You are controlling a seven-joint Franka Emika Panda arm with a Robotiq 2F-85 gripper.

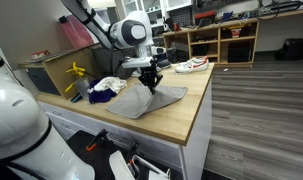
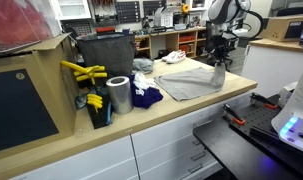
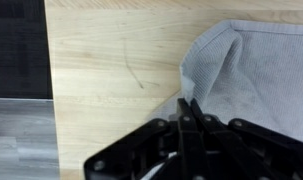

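I hold the gripper (image 1: 151,74) clamped on the cloth (image 1: 146,100), jaws together on a fold near its edge. That pinch is why the fabric tents up under the wrist while the rest lies flat on the counter (image 1: 189,115). In the wrist view the cloth (image 3: 256,70) spreads toward 2 o'clock from the gripper. In an exterior view, a blue rag (image 2: 146,97) and a can (image 2: 118,95) sit off its 9 o'clock side.
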